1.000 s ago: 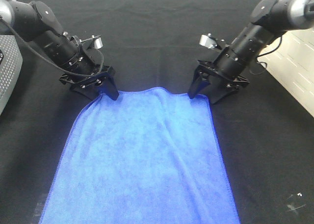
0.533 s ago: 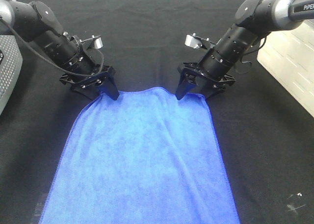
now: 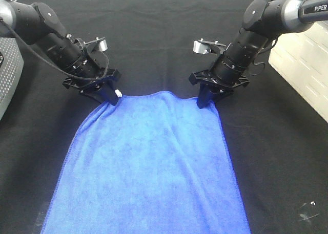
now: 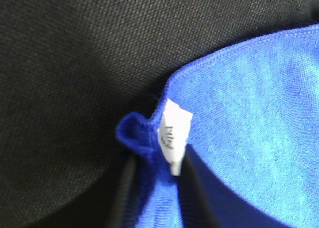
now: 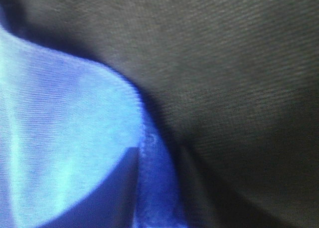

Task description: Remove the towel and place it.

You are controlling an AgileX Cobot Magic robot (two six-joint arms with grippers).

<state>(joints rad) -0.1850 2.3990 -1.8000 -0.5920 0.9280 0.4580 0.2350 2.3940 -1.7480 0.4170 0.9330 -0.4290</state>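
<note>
The royal-blue towel lies flat on the black table cloth, running from the near edge up to the middle. At its far left corner my left gripper is shut on the hem. In the left wrist view the pinched corner bunches up between the fingers with the white tag beside it. My right gripper is shut on the far right corner. The right wrist view shows the blue hem squeezed between its dark fingers.
A grey perforated housing stands at the left edge. A white tiled surface borders the table at the right. Black cloth stretches behind both arms toward the far edge.
Both grippers' jaws have narrowed from wide open onto the towel's far corners. The right gripper shifted slightly left along the far edge. The towel's left corner now bunches up.
</note>
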